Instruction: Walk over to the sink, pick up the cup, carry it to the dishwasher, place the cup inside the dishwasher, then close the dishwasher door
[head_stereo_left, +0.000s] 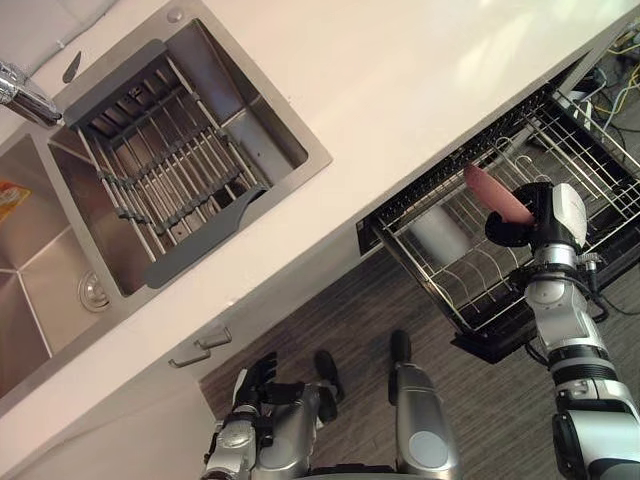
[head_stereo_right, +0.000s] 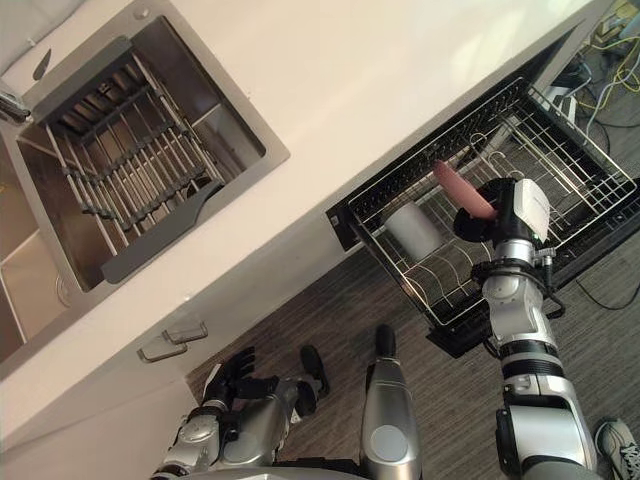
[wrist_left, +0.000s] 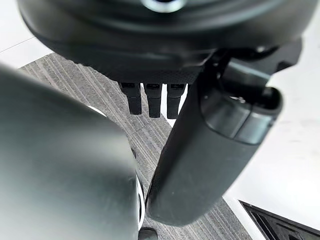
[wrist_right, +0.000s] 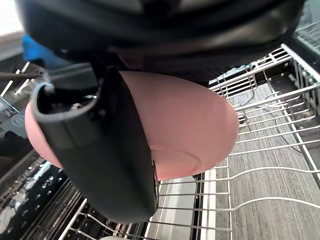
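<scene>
While the right hand (head_stereo_left: 518, 228) gripped the pink plate (head_stereo_left: 497, 193) above the dishwasher rack (head_stereo_right: 440, 285), the placing step was in hand.
Thumb and fingers were curled round the plate, which hung tilted over the pulled-out wire rack and looked clear of it, just beside a grey metal cup (head_stereo_right: 412, 231) already lying there. The left hand (head_stereo_left: 257, 379) hung low by the cabinet front, fingers relaxed and holding nothing. Next, I judged, the arm needed to lower the plate into a free spot between the wires, away from the grey cup, then loosen its hold; closing the dishwasher remained undone.
</scene>
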